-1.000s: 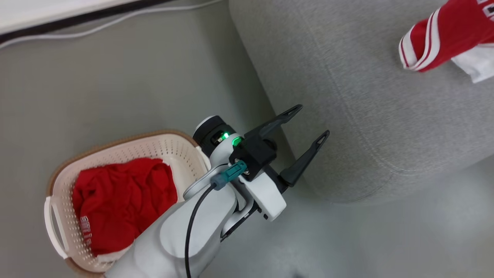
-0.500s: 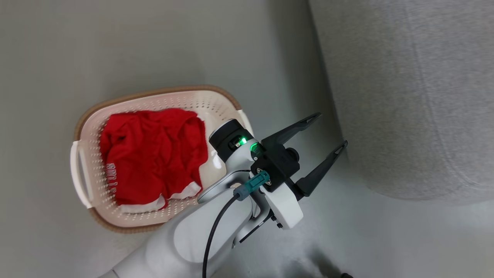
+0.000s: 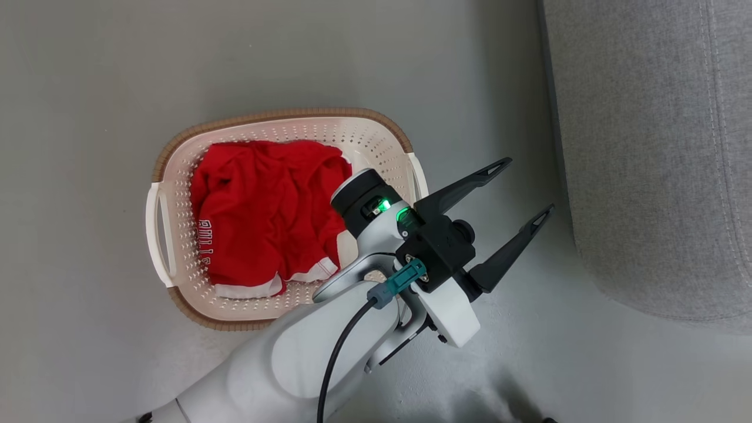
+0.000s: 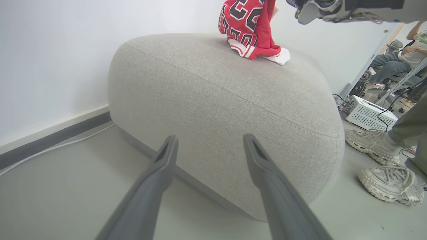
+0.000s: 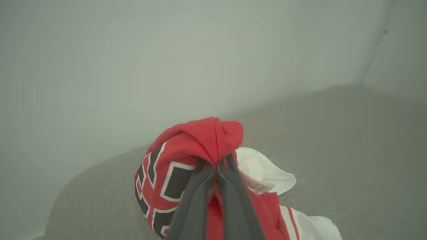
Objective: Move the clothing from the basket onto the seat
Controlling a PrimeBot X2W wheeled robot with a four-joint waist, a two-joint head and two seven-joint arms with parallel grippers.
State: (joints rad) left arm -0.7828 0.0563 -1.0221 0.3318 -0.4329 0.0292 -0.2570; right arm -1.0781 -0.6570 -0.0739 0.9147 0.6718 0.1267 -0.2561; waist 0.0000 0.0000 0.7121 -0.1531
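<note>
The cream basket (image 3: 282, 115) stands on the floor with a crumpled red jersey (image 3: 264, 205) inside, white trim at its near edge. My left gripper (image 3: 529, 183) hangs open and bare just right of the basket, between it and the grey seat (image 3: 646, 147). In the left wrist view that gripper (image 4: 210, 138) points at the seat's side (image 4: 233, 93). On top of the seat, another red jersey (image 4: 247, 23) with black numbers hangs lifted, with white cloth (image 4: 280, 56) beside it. My right gripper (image 5: 215, 163) is shut on a bunch of this jersey (image 5: 200, 136), above the seat (image 5: 350, 150).
A person's pale sneakers (image 4: 390, 183) stand on the floor right of the seat, and another person sits farther back (image 4: 397, 60). A white box with cables (image 4: 370, 115) lies beyond. A wall with a dark baseboard (image 4: 50, 141) runs behind the seat. My right arm (image 4: 333, 11) reaches in overhead.
The head camera has swung left: the basket now sits mid-picture and the jersey on the seat has left that view. My left gripper stays open, shifting somewhat right in the view.
</note>
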